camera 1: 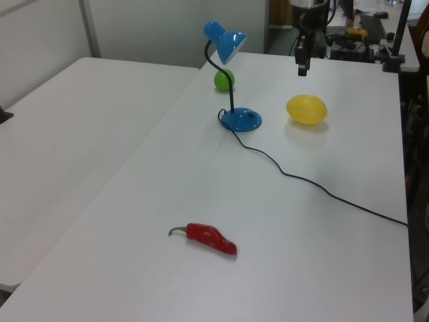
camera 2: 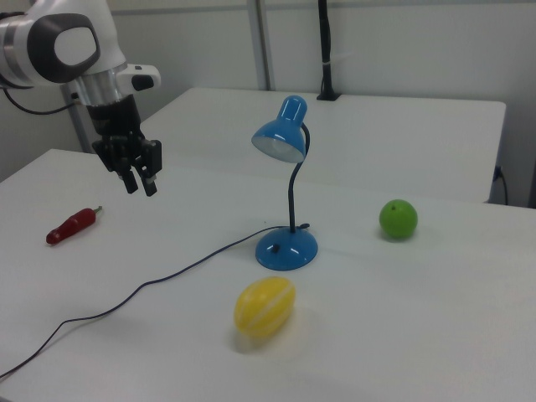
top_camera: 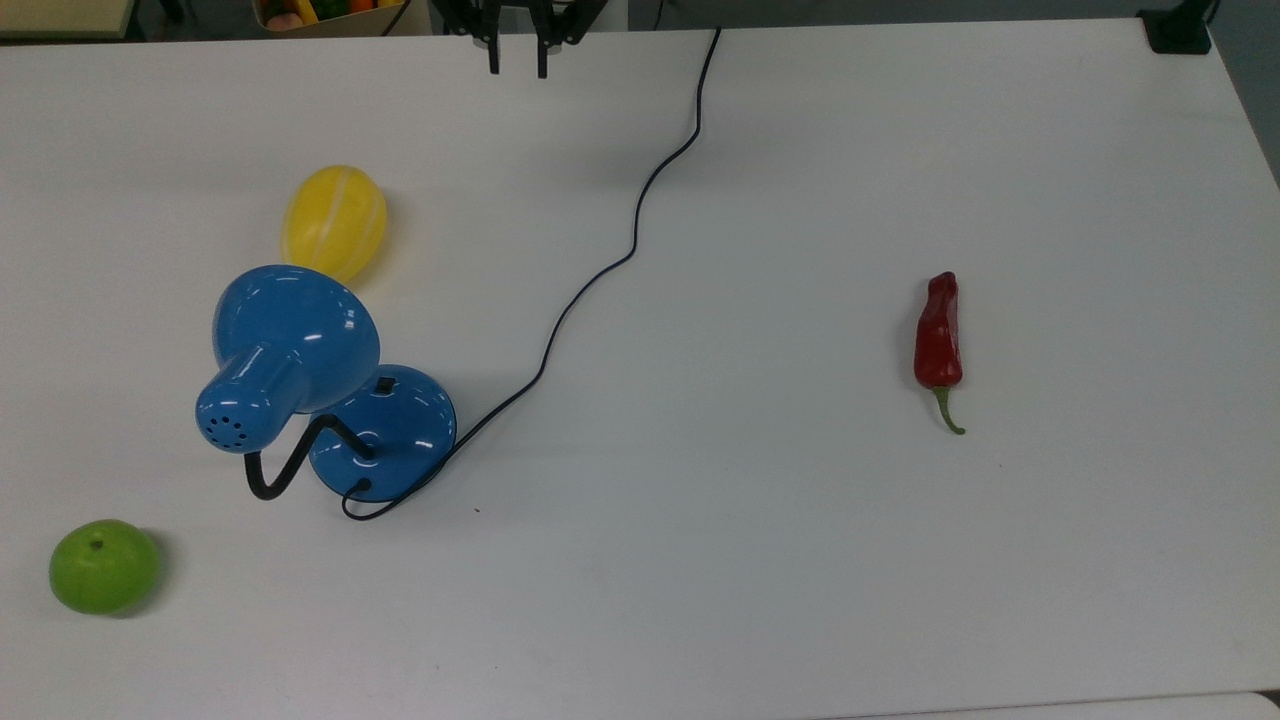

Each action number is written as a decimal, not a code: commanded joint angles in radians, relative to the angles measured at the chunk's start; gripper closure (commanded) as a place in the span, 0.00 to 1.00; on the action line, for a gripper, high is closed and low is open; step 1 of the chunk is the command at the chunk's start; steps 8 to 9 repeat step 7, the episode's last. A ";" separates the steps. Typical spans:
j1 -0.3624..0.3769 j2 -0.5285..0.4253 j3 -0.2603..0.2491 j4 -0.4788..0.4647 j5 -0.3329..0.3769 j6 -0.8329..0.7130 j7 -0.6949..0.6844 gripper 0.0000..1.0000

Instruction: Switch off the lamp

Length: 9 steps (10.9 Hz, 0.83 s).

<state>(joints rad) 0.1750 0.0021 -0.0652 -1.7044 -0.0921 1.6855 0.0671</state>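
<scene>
Gripper [camera 2: 141, 184] hangs with fingers spread, holding nothing, the lamp [camera 2: 287, 191] well apart on the right view's right.

The lamp [top_camera: 330, 385] [camera 1: 231, 80] [camera 2: 287, 184] is glossy blue, with a bell-shaped shade on a bent black gooseneck and a round domed base carrying a small black switch. It stands upright on the white desk [top_camera: 760, 560], toward the top view's left edge. Its black cord [top_camera: 600, 270] trails from the base across the desk to the top view's upper edge.
</scene>
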 commanded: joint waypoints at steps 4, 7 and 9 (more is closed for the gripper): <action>-0.006 -0.007 -0.015 0.069 -0.003 -0.104 0.013 0.00; -0.006 -0.004 -0.015 0.077 -0.003 -0.106 0.007 0.00; -0.006 -0.004 -0.015 0.077 -0.003 -0.106 0.007 0.00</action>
